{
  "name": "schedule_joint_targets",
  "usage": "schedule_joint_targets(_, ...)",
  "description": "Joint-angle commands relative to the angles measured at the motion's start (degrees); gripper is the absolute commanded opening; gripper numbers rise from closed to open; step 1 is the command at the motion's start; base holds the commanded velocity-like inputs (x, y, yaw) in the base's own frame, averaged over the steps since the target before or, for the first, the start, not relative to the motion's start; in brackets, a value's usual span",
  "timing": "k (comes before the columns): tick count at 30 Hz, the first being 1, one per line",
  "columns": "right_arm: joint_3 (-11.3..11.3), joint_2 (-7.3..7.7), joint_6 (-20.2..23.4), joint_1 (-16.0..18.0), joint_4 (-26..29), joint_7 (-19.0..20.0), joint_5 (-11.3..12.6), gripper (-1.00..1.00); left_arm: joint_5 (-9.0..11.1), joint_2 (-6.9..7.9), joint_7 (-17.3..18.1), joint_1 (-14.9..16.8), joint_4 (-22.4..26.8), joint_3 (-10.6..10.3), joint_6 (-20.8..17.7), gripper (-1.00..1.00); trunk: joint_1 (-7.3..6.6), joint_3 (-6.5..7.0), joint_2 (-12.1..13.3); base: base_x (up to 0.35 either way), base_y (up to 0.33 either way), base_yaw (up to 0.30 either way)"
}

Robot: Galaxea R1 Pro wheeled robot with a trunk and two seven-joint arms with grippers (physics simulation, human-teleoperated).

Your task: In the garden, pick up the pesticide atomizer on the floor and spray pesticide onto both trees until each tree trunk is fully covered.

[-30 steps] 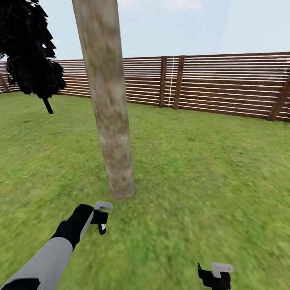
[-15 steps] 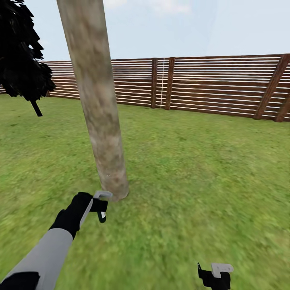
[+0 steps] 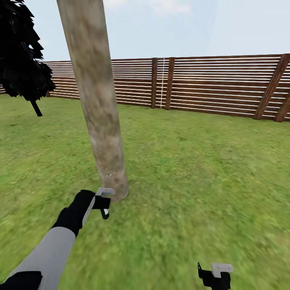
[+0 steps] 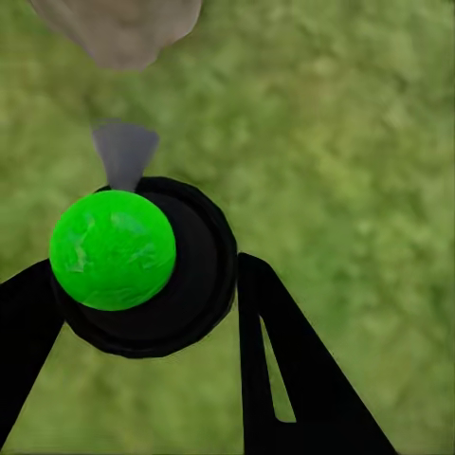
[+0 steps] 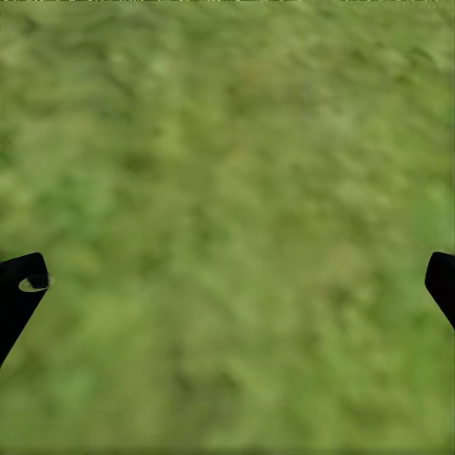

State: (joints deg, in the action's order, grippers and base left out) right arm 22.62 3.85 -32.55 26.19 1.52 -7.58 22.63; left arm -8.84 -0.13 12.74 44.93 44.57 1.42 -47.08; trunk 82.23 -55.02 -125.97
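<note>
The pesticide atomizer [image 4: 142, 265], a round black body topped by a bright green ball, is being pinched by the left gripper [image 4: 152, 284], whose dark fingers [image 4: 284, 370] are being pressed against its two sides in the left wrist view. A grey cone-shaped nozzle [image 4: 123, 152] is being pointed away from the gripper, toward the foot of the tree trunk [image 4: 118, 28], which is being seen blurred just beyond the nozzle tip.

In the head view the left gripper [image 3: 104, 203] is being held low over the lawn [image 3: 193, 161], just in front of the base of the thick mottled tree trunk [image 3: 98, 104]; gripper and trunk are close, and it cannot be told whether they are touching. A few tiny whitish specks of pesticide [image 3: 108, 175] are being shown on the bark just above the gripper. The black-and-grey left arm [image 3: 52, 249] is being stretched forward behind it.

The right gripper [image 3: 215, 276] is being held well apart to the right, low and nearer the robot, over bare grass. In the right wrist view its fingertips [image 5: 21, 289] are being kept spread wide, with nothing between them but grass.

Far beyond both grippers a slatted reddish-brown fence [image 3: 217, 86] is being seen, and a dark tree [image 3: 22, 56] is standing to the left
</note>
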Motion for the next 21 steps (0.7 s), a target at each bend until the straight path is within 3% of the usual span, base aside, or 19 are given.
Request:
schedule_joint_targets(1, 0.5, 0.0, -0.1, 0.0, 0.0, -0.3, 0.2, 1.0, -0.5, 0.04, 0.5, -0.2, 0.4, 0.1, -0.2, -1.0, 0.0, -0.05, 0.0, 0.186, 0.0, 0.0)
schedule_joint_targets(5, 0.5, 0.02, -0.1, 0.0, 0.0, -0.3, 0.2, 1.0, -0.4, -0.57, 0.5, 0.0, 1.8, -0.2, -0.1, -1.0, 0.0, -0.05, 0.0, 0.276, 0.0, 0.0)
schedule_joint_targets(7, 0.5, 0.02, -0.1, 0.0, 0.0, -0.3, 0.2, 1.0, -0.3, -0.73, 0.5, 0.2, 4.9, -0.2, -0.2, -1.0, 0.0, -0.05, 0.0, 0.069, 0.0, 0.0)
schedule_joint_targets(13, 0.5, -0.06, -0.1, 0.0, 0.1, -0.3, 0.2, 1.0, -0.4, 0.52, 0.6, 0.2, 8.5, 0.2, -1.2, -1.0, 0.0, -0.05, 0.0, 0.003, 0.0, 0.0)
schedule_joint_targets(15, 0.5, -0.07, -0.1, 0.0, 0.1, -0.3, 0.2, 1.0, -0.3, -0.15, 0.7, 0.3, 9.5, -0.1, -3.3, -1.0, 0.0, -0.05, 0.0, 0.0, 0.0, 0.0)
schedule_joint_targets(19, 0.5, -0.07, -0.1, 0.0, 0.1, -0.3, 0.2, 1.0, -0.4, -3.25, 0.6, 0.6, 12.5, -0.3, -5.1, -1.0, 0.0, -0.05, 0.0, 0.0, 0.0, 0.0)
schedule_joint_targets(21, 0.5, -0.07, -0.1, 0.0, 0.1, -0.3, 0.2, 1.0, -0.4, -3.14, 0.7, 0.7, 15.6, -0.1, -8.3, -1.0, 0.0, -0.05, 0.0, 0.0, 0.0, 0.0)
